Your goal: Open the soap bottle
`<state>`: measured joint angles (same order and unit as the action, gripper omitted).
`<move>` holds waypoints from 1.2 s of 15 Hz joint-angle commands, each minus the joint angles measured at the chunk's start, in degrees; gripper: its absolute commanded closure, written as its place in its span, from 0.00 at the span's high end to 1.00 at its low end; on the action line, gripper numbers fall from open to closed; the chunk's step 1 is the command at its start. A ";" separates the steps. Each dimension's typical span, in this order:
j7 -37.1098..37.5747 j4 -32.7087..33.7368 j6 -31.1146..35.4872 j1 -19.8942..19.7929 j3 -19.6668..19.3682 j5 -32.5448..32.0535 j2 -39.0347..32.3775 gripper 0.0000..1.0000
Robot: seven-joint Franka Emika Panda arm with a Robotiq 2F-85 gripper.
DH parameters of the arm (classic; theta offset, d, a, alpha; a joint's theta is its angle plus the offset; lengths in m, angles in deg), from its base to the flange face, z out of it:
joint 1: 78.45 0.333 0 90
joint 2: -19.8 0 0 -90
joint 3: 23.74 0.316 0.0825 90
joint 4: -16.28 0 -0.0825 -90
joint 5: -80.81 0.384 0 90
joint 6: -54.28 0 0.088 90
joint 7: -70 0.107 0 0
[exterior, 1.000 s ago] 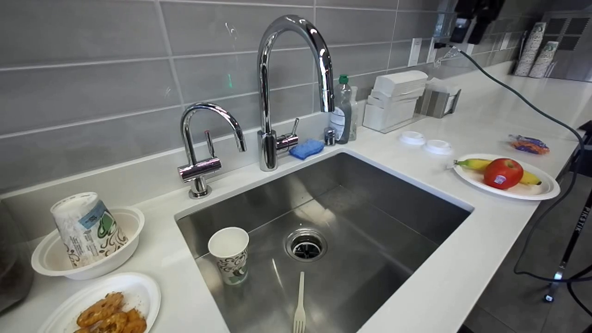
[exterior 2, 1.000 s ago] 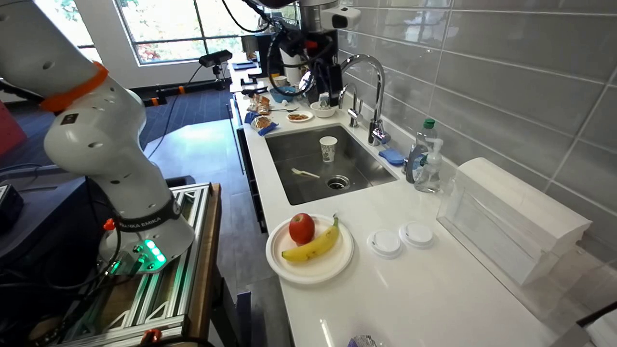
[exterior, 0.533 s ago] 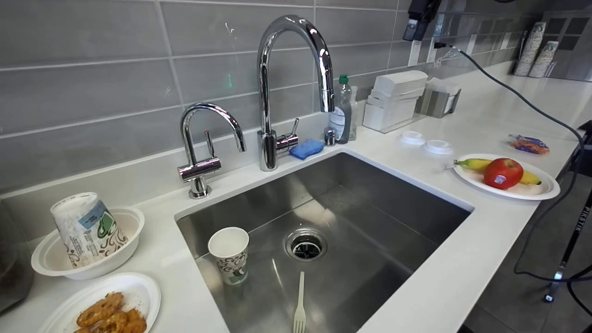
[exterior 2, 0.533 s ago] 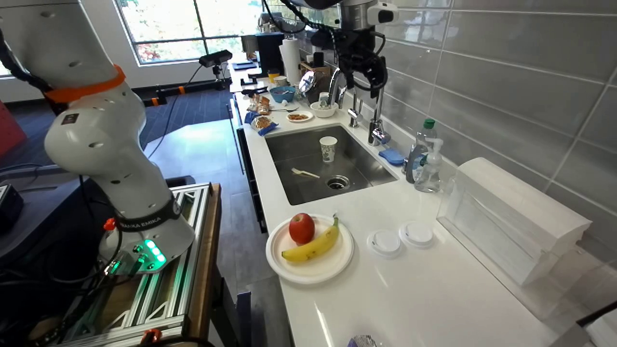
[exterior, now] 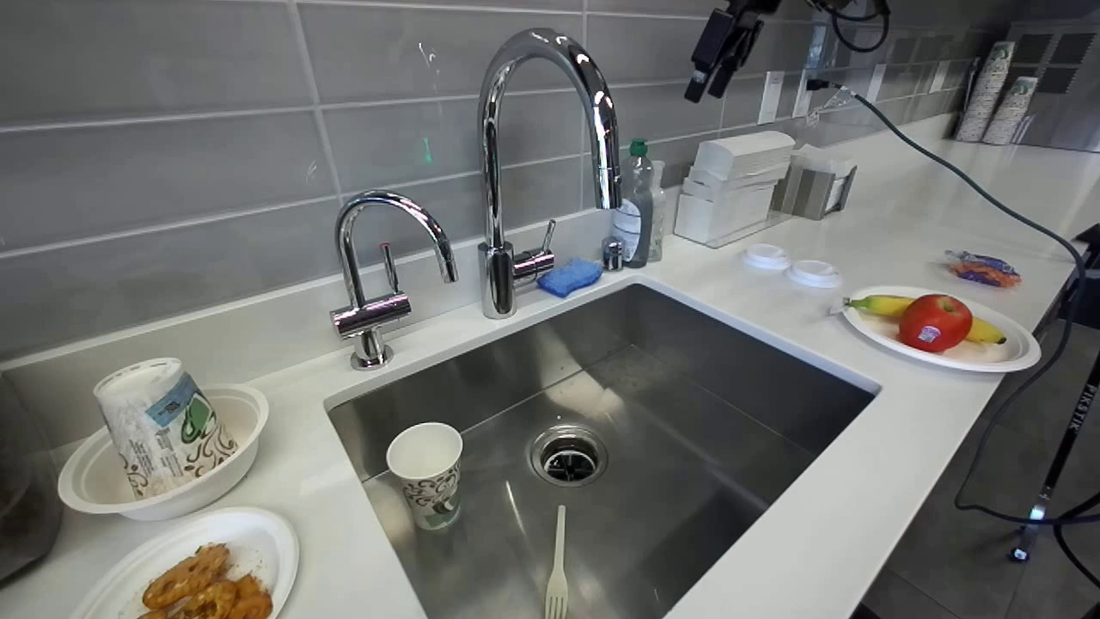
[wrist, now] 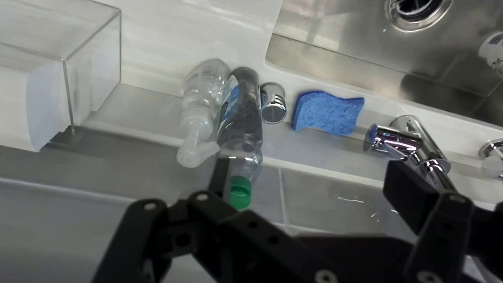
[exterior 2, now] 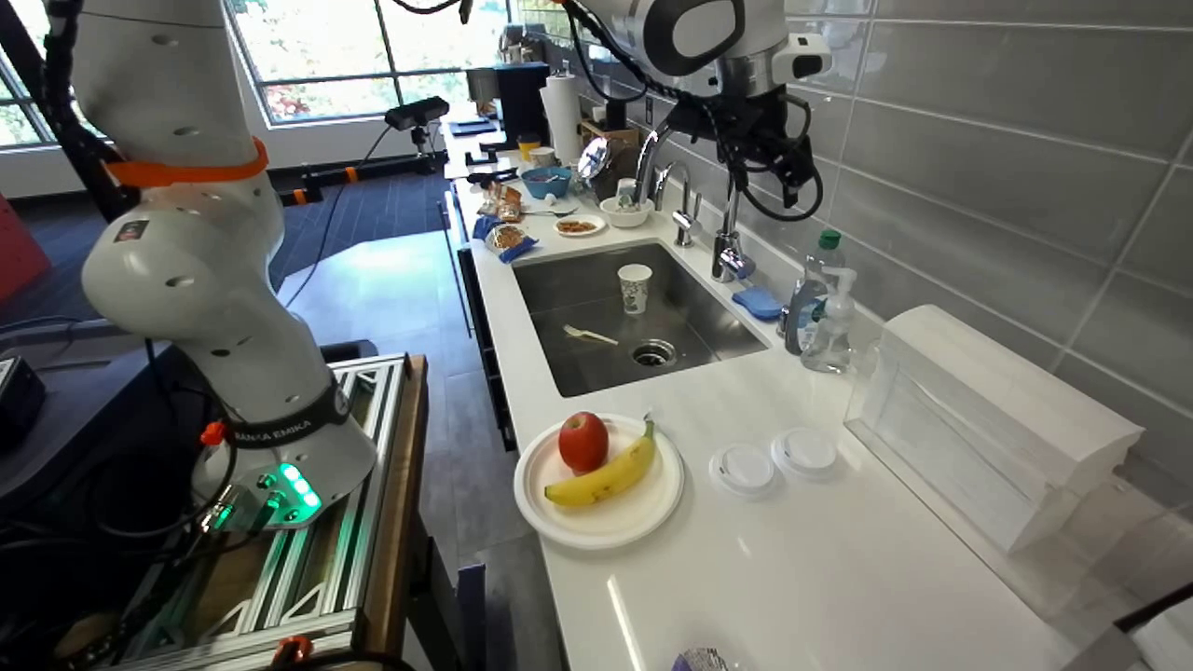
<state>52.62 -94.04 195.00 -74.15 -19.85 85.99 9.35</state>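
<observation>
The soap bottle stands upright behind the sink corner, partly hidden by the faucet. It is slim and translucent with a pale label and a green cap; it also shows in an exterior view, partly behind a clear pump bottle. My gripper is in the air above the bottle, near the tiled wall, apart from it; an exterior view shows it too. In the wrist view the gripper is wide open and empty. There the soap bottle lies behind the left finger, which overlaps the edge of its green cap.
The clear pump bottle stands right beside the soap bottle. A chrome knob, a blue sponge and the tall faucet are on its other side. A paper-towel box stands farther along the wall. The sink is in front.
My gripper has moved across toward the wall and the soap bottle, ending a little lower than half a second ago. The bottle and the other objects have not moved.
</observation>
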 commanded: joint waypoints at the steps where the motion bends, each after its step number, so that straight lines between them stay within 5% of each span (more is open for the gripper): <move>1: 0.35 0.77 0.24 -0.85 0.80 -0.37 -0.91 1.00; 5: 0.37 1.70 0.39 -0.92 0.88 -0.40 -1.63 1.00; 15: 14.45 4.21 20.86 2.26 -2.88 -11.68 -13.44 1.00; 18: 21.81 6.28 18.56 2.65 -3.99 -8.67 -13.69 1.00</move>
<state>67.76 -90.83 215.89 -72.30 -22.67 75.58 -3.51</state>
